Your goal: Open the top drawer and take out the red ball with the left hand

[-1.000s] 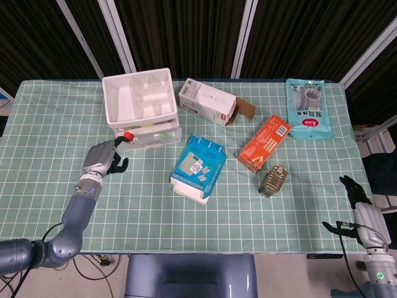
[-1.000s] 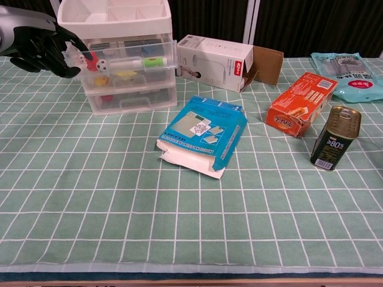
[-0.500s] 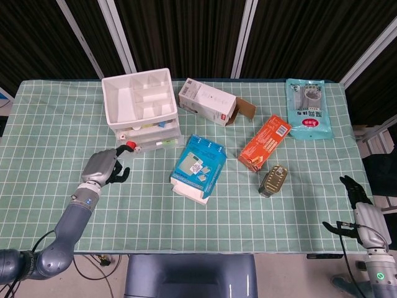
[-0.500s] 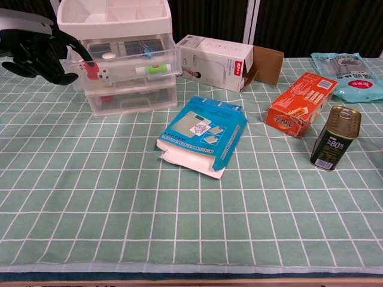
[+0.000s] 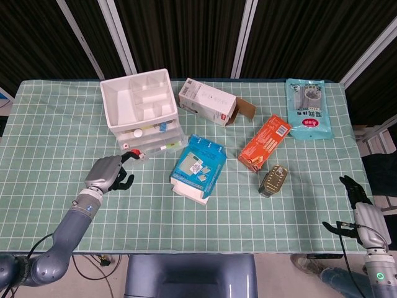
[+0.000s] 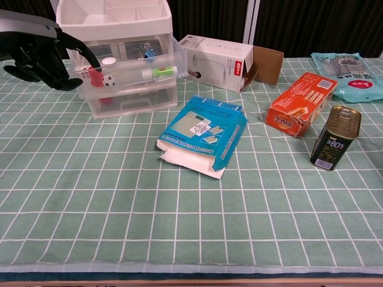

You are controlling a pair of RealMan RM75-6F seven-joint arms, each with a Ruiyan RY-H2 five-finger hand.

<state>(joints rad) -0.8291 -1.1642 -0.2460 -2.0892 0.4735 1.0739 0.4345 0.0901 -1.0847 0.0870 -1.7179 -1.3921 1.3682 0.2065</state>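
Note:
A white drawer unit [image 5: 138, 102] [image 6: 114, 18] stands at the table's back left. Its clear top drawer [image 5: 156, 140] [image 6: 134, 75] is pulled partly out. A small red ball [image 5: 134, 153] [image 6: 93, 72] shows at the drawer's front left corner, beside white bits and a green-tipped tube. My left hand [image 5: 109, 173] [image 6: 37, 52] is just left of the drawer, fingers curled, one finger hooked on the drawer's front by the red ball. My right hand [image 5: 361, 210] hangs over the table's front right corner, fingers apart, holding nothing.
A blue box [image 5: 198, 164] [image 6: 204, 133] lies right of the drawers. An open white carton [image 5: 209, 103] [image 6: 221, 63] sits behind it. An orange box [image 5: 265, 143] [image 6: 301, 103], a small can [image 5: 273, 180] [image 6: 337, 137] and a teal pouch [image 5: 306, 108] occupy the right half.
The top drawer has slid out toward the table's front. My left hand moved with it, staying hooked on the drawer's front. The right hand has not moved.

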